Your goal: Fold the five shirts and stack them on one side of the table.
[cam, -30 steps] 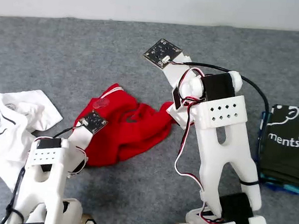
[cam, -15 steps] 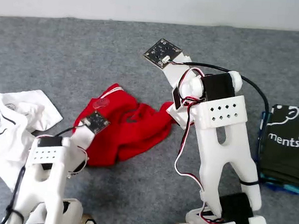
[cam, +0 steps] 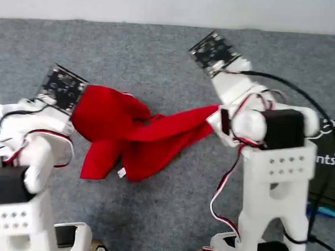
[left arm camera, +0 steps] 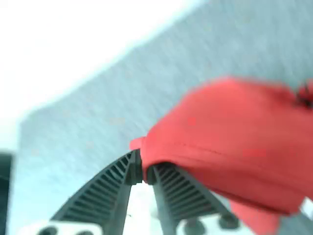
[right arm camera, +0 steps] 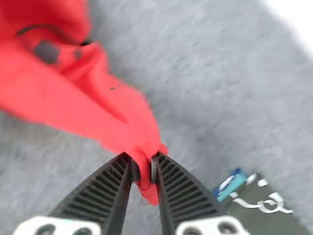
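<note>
- Pinching one edge of the red shirt (cam: pixel 134 136) in the left gripper (left arm camera: pixel 142 172), fingers (left arm camera: pixel 115 185) closed tight on the cloth, at the left of the high view.
- Pinching the opposite edge in the right gripper (right arm camera: pixel 142 172), fingers (right arm camera: pixel 172 188) likewise clamped on a bunched fold, at centre right of the high view.
- Hanging stretched between the two grips across the middle of the frame, lower cloth drooping in loose folds toward the grey table (cam: pixel 160 62); touching it or not, impossible to tell.
- Judging the step in hand: spreading the shirt out flat, ready for folding.
- Doing it well: drawing both grips apart evenly until the sag goes, keeping them level, then lowering the trailing hem first and laying the rest down without creases.
- Keeping clear of the dark folded pile (cam: pixel 332 181) at the right edge of the frame, probably the stack to be joined later.
</note>
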Robot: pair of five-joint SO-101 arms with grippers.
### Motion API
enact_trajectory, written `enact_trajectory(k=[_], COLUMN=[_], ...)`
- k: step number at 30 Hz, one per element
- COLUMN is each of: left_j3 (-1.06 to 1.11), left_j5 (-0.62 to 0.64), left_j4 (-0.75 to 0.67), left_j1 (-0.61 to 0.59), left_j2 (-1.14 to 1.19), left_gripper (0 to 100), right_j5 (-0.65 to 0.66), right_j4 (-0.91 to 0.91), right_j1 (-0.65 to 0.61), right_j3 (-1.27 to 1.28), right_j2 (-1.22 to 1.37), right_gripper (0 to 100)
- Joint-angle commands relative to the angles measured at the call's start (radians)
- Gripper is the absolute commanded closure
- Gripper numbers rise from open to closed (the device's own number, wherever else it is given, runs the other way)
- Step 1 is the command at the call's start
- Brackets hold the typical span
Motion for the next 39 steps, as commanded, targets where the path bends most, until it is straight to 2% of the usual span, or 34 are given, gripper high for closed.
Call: enact_trajectory(k=[1,8,14,17,23,26,34,39], left_j3=[-0.199,-0.453,-0.584,-0.641,-0.67,-0.674,-0.785,-0.823], left_j5=[0.011,0.0,-0.176,-0.226,-0.229,-0.229,-0.229,-0.229], left_j4=[-0.006,-0.173,-0.218,-0.256,-0.439,-0.493,-0.489,-0.336], left_j1=[-0.002,-0.008,-0.009,-0.069,-0.195,-0.23,-0.233,-0.23], left_j2=[-0.014,-0.014,-0.014,-0.014,-0.021,-0.025,-0.023,-0.023], left_gripper=[99,99,99,99,98,98,98,98], right_j5=[-0.002,0.037,0.114,0.138,0.173,0.207,0.267,0.267], right_j4=[0.004,-0.134,-0.189,-0.18,-0.165,-0.097,0.022,0.031], right_j1=[0.015,0.021,0.022,0.036,0.193,0.219,0.225,0.225], right_j3=[-0.167,-0.348,-0.473,-0.523,-0.615,-0.638,-0.637,-0.635], right_j2=[-0.035,-0.038,-0.042,-0.045,-0.053,-0.085,-0.2,-0.217], right_gripper=[98.7,98.7,98.8,98.8,98.8,98.8,98.8,98.8])
